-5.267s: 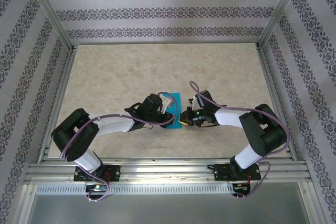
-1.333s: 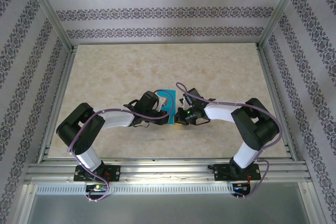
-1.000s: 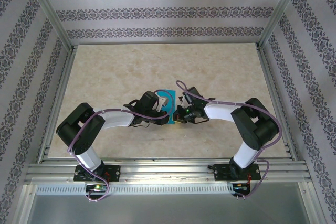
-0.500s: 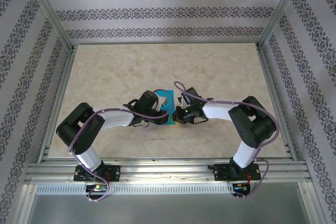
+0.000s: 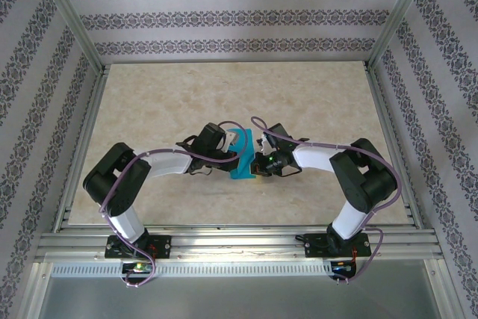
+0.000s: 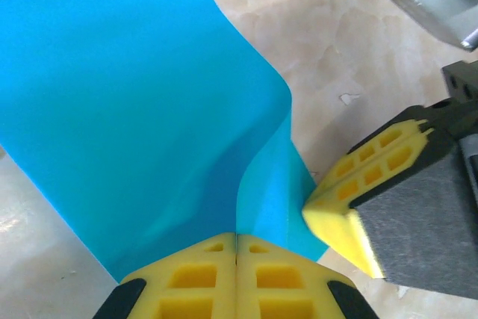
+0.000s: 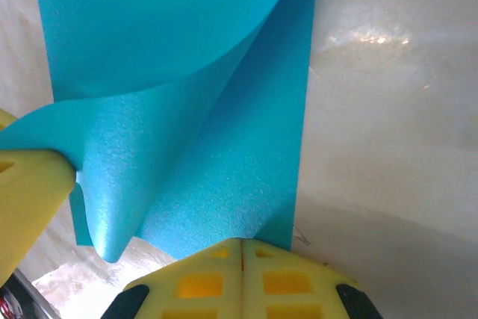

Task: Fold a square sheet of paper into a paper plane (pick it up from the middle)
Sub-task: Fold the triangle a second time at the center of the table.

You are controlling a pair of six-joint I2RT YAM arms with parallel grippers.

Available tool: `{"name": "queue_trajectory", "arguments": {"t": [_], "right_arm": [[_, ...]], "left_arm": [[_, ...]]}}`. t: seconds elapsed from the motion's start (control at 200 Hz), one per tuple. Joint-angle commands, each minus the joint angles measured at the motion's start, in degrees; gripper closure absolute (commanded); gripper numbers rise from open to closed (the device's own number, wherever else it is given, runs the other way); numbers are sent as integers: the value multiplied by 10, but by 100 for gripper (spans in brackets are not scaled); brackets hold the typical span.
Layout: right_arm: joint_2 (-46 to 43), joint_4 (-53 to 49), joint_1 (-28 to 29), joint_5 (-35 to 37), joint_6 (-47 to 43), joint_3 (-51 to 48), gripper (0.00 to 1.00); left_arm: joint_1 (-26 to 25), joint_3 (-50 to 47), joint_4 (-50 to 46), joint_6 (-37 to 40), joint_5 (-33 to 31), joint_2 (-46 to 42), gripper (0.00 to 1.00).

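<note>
Here the left jaws are pressed fully together, and their yellow foam pads [image 6: 196, 278] pinch the lower edge of the teal-blue sheet of paper [image 6: 127, 102]. The right jaws are closed too and grip another edge of the same sheet between their own pads [image 7: 202, 285]. The sheet curls between both wrists, over the middle of the marble-patterned surface [image 5: 149, 102].

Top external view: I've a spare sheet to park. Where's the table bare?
Bare: far half of the table, between sheet of paper and back wall. Crowded: near centre, where left end effector and right end effector pinch it.
</note>
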Motion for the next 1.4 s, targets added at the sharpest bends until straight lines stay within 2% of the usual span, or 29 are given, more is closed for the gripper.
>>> {"name": "queue_trajectory", "arguments": {"t": [0.0, 0.335, 0.629, 0.939, 1.114, 1.399], "right_arm": [[3, -66, -9, 22, -22, 0, 100], [4, -86, -14, 35, -33, 12, 100], [-33, -48, 10, 0, 10, 25, 98], [23, -18, 33, 9, 39, 30, 98], [34, -73, 24, 40, 7, 31, 100], [23, -92, 0, -1, -43, 23, 100]], "left_arm": [[8, 18, -32, 30, -15, 20, 98], [8, 7, -34, 35, -15, 29, 98], [8, -4, -19, 23, -6, 28, 98], [8, -1, -23, 21, -2, 25, 98], [8, 6, -25, 23, -1, 16, 98], [10, 28, -32, 35, -16, 22, 98]]}}
